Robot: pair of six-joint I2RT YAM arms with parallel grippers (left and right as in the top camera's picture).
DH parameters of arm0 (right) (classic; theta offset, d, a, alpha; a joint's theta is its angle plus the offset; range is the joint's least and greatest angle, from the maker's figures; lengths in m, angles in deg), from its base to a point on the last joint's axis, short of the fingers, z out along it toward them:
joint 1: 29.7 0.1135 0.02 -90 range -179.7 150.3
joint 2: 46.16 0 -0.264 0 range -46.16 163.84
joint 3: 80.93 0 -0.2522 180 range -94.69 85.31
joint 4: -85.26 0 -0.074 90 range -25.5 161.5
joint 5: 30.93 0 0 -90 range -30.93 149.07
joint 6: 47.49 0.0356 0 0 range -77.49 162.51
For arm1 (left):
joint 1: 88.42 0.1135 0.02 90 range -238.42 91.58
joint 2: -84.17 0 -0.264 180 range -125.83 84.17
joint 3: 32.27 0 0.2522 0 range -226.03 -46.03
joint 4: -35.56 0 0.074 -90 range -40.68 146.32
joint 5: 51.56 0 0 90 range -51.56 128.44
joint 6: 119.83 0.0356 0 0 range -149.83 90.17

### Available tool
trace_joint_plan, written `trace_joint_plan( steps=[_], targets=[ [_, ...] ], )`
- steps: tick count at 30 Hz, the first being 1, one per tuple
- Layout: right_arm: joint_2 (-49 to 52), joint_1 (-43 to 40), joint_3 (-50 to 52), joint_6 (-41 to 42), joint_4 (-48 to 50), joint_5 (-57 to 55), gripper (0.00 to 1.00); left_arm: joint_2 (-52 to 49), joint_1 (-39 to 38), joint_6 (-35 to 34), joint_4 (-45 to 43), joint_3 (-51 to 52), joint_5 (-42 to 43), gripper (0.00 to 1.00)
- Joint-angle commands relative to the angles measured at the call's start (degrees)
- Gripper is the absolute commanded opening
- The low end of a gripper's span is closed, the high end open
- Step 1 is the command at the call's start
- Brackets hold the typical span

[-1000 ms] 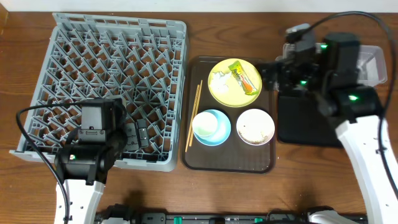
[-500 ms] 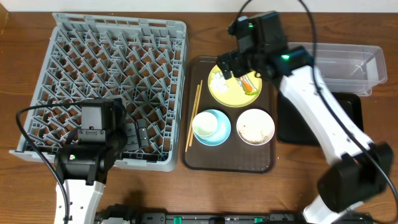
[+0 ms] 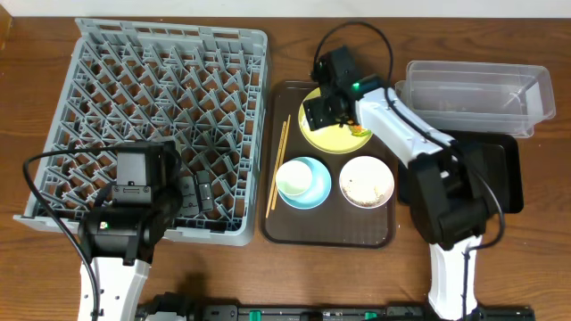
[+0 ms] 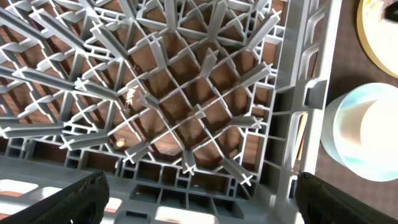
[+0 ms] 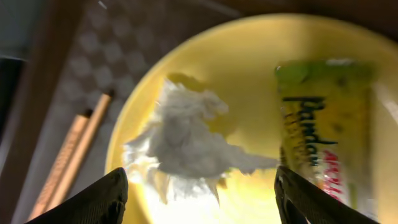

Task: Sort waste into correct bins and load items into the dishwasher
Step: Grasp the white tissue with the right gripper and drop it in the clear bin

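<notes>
White arm links (image 3: 403, 121); black joint housings (image 3: 134, 175); looping black cables (image 3: 357, 24); green lights (image 3: 356, 86); right gripper (image 5: 200, 180) black.

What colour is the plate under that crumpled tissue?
The plate is yellow; the right wrist view shows it best.

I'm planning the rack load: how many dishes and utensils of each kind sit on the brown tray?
Plates: 1, the yellow plate
Bowls: 2, the blue bowl and the white bowl
Cups: 1, the cream cup
Chopsticks: 2
Total: 6
</notes>
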Motion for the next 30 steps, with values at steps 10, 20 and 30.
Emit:
trace_joint_plan(
  steps=[10,20,30],
  targets=[
    [2.16,3.45,-1.11,3.04,1.49,-0.92,0.17,-0.04,0.24,-0.15,0.24,-1.22,-0.04,0.96],
    [-8.98,-0.57,-1.14,2.95,-2.73,-5.27,0.01,-0.04,0.24,-0.15,0.22,-1.22,-0.07,0.96],
    [-19.76,-16.70,-0.98,2.80,-9.22,-14.45,0.01,-0.07,0.24,-0.13,0.20,-1.22,-0.07,0.96]
  ],
)
